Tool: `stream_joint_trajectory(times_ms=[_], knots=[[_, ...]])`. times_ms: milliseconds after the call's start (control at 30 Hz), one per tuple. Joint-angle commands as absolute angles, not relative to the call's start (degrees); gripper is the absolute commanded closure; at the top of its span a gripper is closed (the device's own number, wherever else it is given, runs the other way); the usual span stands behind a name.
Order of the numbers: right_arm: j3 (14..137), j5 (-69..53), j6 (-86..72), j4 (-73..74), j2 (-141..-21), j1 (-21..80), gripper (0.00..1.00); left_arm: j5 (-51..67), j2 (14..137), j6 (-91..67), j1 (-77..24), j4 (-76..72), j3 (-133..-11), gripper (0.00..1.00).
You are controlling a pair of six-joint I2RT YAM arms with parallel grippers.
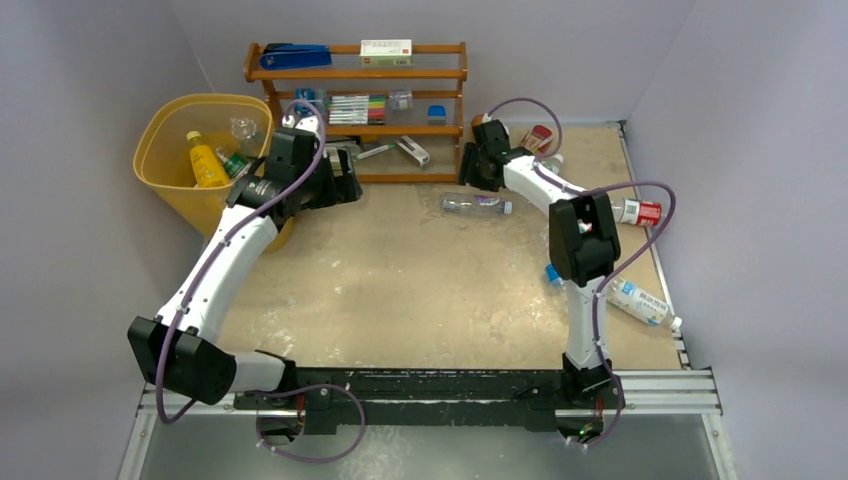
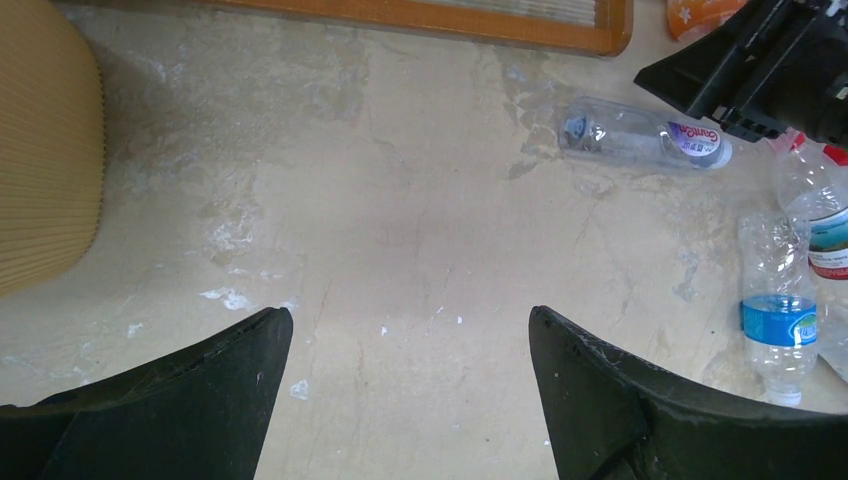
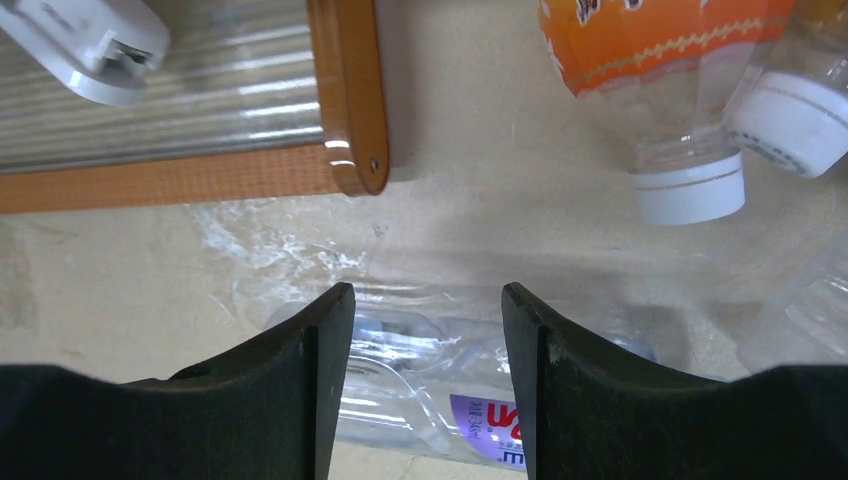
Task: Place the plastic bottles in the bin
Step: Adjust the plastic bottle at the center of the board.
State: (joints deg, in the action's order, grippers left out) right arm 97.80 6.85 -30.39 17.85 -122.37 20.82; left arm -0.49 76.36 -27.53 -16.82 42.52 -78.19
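The yellow mesh bin (image 1: 160,135) stands at the back left and holds a yellow bottle (image 1: 205,160) and two clear ones. My left gripper (image 1: 345,185) is open and empty just right of the bin; its wrist view (image 2: 410,320) shows bare table between the fingers. My right gripper (image 1: 472,178) is partly open, just above a clear bottle with a purple label (image 1: 477,204). In the right wrist view that bottle (image 3: 430,370) lies crosswise beneath the partly open gripper (image 3: 428,295), untouched as far as I can tell. It also shows in the left wrist view (image 2: 640,140).
The wooden shelf rack (image 1: 400,125) with stationery stands at the back, its corner (image 3: 350,150) close to my right fingers. An orange-label bottle (image 3: 650,40) lies by it. More bottles lie at right: red-label (image 1: 637,211), blue-and-white-label (image 1: 640,303), blue-label (image 2: 780,310).
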Motion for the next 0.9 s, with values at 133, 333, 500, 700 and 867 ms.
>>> stream_joint_trajectory(times_ms=[133,333,500,700,867], knots=[[91.5,7.3,-30.8,15.8,-118.7,20.8,0.41,-0.7,75.5,-30.1,-22.0,35.9,-74.9,0.12],[81.4,6.0,-31.1,11.4,-112.7,21.0,0.41,1.5,76.2,-34.3,-28.1,29.1,-66.7,0.12],[72.4,4.8,-32.6,9.1,-106.4,21.6,0.40,3.0,76.1,-40.2,-32.5,20.5,-58.0,0.12],[62.6,3.9,-34.4,7.6,-98.1,22.5,0.39,6.2,78.4,-54.1,-38.8,2.3,-48.3,0.11],[57.0,2.2,-35.8,6.0,-93.3,23.7,0.38,4.0,83.0,-63.9,-43.6,-9.3,-46.1,0.10]])
